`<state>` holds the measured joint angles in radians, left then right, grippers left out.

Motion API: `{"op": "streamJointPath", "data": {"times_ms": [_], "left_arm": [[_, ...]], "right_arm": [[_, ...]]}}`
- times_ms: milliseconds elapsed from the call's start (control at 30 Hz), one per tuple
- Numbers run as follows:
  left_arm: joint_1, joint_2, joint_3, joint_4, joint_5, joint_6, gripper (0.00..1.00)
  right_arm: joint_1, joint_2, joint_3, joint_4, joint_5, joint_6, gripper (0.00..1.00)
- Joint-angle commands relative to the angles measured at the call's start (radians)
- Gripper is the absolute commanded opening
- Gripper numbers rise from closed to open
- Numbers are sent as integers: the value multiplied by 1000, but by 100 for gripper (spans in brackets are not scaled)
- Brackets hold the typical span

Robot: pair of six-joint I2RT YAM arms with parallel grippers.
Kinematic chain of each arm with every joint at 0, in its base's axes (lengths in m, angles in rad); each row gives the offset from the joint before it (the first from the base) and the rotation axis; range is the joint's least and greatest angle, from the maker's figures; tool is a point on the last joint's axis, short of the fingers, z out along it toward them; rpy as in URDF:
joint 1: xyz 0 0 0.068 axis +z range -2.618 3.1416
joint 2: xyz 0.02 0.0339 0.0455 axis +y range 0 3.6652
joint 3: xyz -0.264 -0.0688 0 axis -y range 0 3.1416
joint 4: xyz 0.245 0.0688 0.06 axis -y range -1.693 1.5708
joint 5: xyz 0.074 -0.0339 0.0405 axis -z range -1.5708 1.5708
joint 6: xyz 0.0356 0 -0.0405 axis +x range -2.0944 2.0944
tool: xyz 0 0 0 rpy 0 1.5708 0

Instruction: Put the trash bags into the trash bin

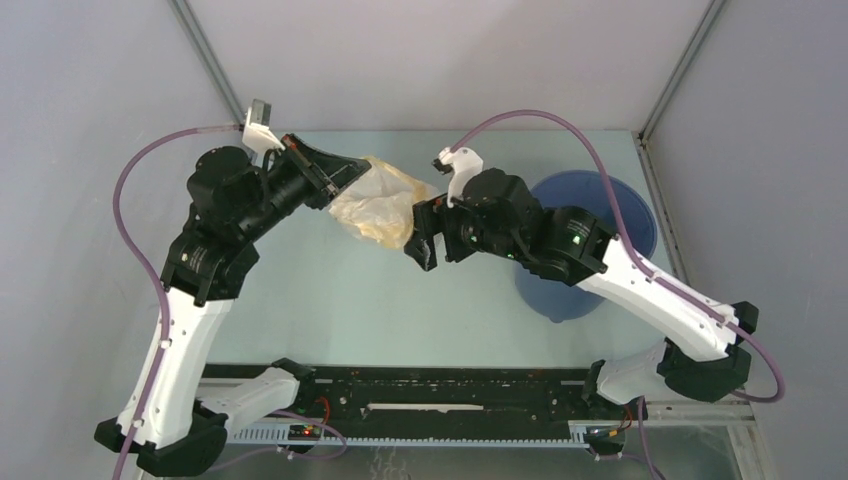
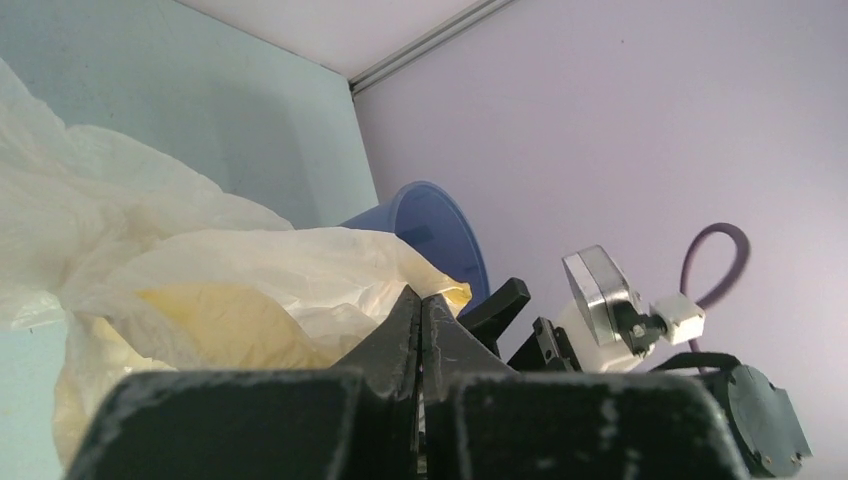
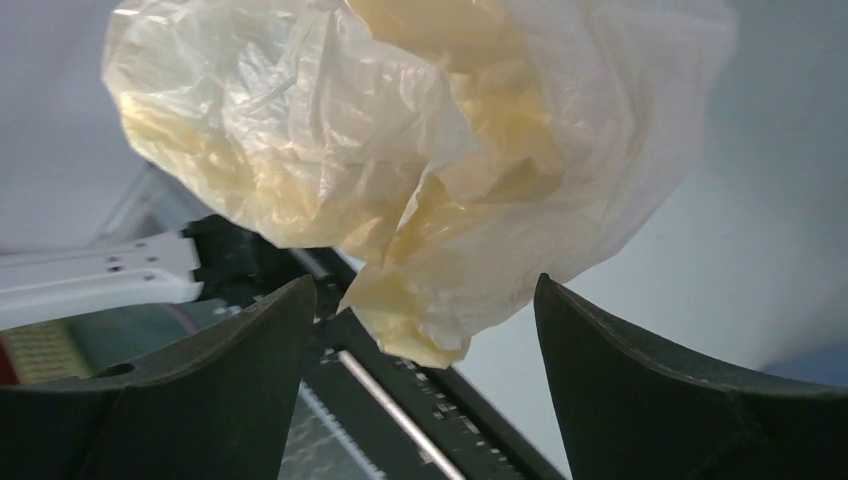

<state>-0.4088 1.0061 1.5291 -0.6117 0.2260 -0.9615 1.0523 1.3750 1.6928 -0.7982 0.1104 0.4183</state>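
The trash bag point(image 1: 378, 205), a crinkly cream-yellow translucent plastic, hangs bunched above the table's middle. My left gripper point(image 1: 345, 178) is shut on its left edge; in the left wrist view the closed jaws point(image 2: 421, 300) pinch the bag point(image 2: 230, 290). Just right of the bag, my right gripper point(image 1: 418, 238) stands open. In the right wrist view the bag point(image 3: 420, 150) dangles in front of the right gripper point(image 3: 422, 290), its lowest fold between the spread fingertips and touching neither. The trash bin point(image 1: 590, 240), a round blue bucket, stands at the right behind the right arm and also shows as the bin point(image 2: 440, 235).
A black rail point(image 1: 420, 385) runs along the near edge between the arm bases. Grey walls and metal frame posts point(image 1: 205, 50) enclose the table. The right arm's forearm point(image 1: 650, 290) crosses over the bin's near side.
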Motion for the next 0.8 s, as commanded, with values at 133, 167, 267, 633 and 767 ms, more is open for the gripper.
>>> {"op": "streamJointPath", "data": {"times_ms": [133, 167, 267, 633, 767], "left_arm": [[27, 14, 10, 33, 67, 17, 0], [31, 19, 12, 34, 76, 19, 0], [54, 24, 13, 35, 100, 26, 0], [158, 16, 9, -66, 142, 135, 0], [190, 33, 72, -185, 91, 252, 0]], "right_arm": [[164, 88, 83, -57, 450, -287, 92], [182, 102, 82, -43, 478, -317, 92], [210, 143, 102, -44, 599, -347, 90], [85, 5, -18, 75, 414, -342, 13], [-72, -98, -134, 108, 23, -267, 0]]}}
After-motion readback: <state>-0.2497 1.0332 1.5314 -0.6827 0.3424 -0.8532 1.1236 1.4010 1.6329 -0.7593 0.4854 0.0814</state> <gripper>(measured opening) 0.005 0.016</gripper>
